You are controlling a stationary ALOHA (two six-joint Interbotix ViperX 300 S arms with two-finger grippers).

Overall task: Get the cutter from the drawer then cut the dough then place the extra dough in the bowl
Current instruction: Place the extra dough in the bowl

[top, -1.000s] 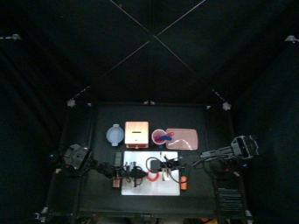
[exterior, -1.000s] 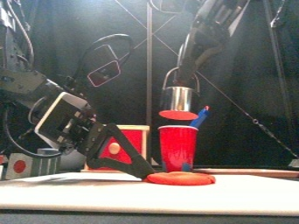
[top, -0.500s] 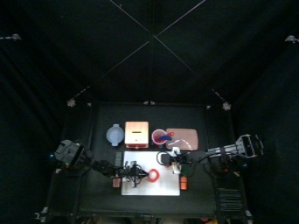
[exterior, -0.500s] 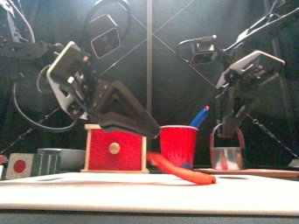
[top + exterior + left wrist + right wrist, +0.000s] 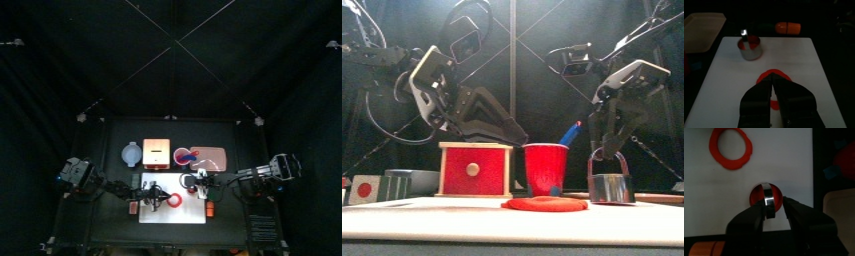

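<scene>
Red dough shows partly (left fingers cover the rest).

White cutting board laid on surface. Red cup with blue knife stood behind it. Pink tray seen near cup. Orange toy placed just off board's edge.

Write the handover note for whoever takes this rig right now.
Left claw hovers over the dough ring on the white board.
Right claw is open around the cutter's wire handle. The cutter is at the board with a red disc inside.
Done: cutter fetched, dough cut.
Left: move the ring into the blue-grey bowl, behind the board beside the wooden box.
</scene>
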